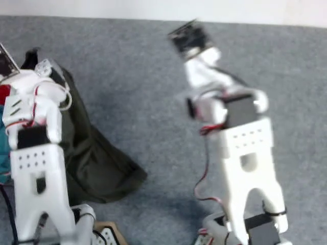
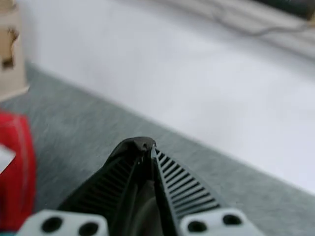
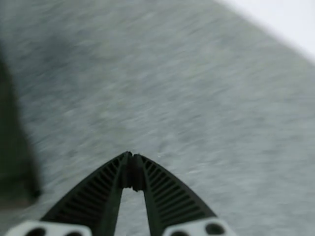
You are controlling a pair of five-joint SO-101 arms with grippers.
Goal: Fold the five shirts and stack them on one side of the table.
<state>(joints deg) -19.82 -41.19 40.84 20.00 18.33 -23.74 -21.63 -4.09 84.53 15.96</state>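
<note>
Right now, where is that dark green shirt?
In the high view, the dark green shirt sprawls on the left side of the table beneath the left arm, one corner seemingly pinched in the left end effector.

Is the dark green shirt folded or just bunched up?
Bunched up, not folded: the dark green shirt lies in a rumpled heap with uneven edges on the grey table.

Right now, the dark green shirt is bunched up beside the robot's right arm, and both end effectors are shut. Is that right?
Not quite. The dark green shirt is bunched up beside the left arm, not the right, as the high view shows. The left end effector and the right end effector are indeed both shut.
</note>
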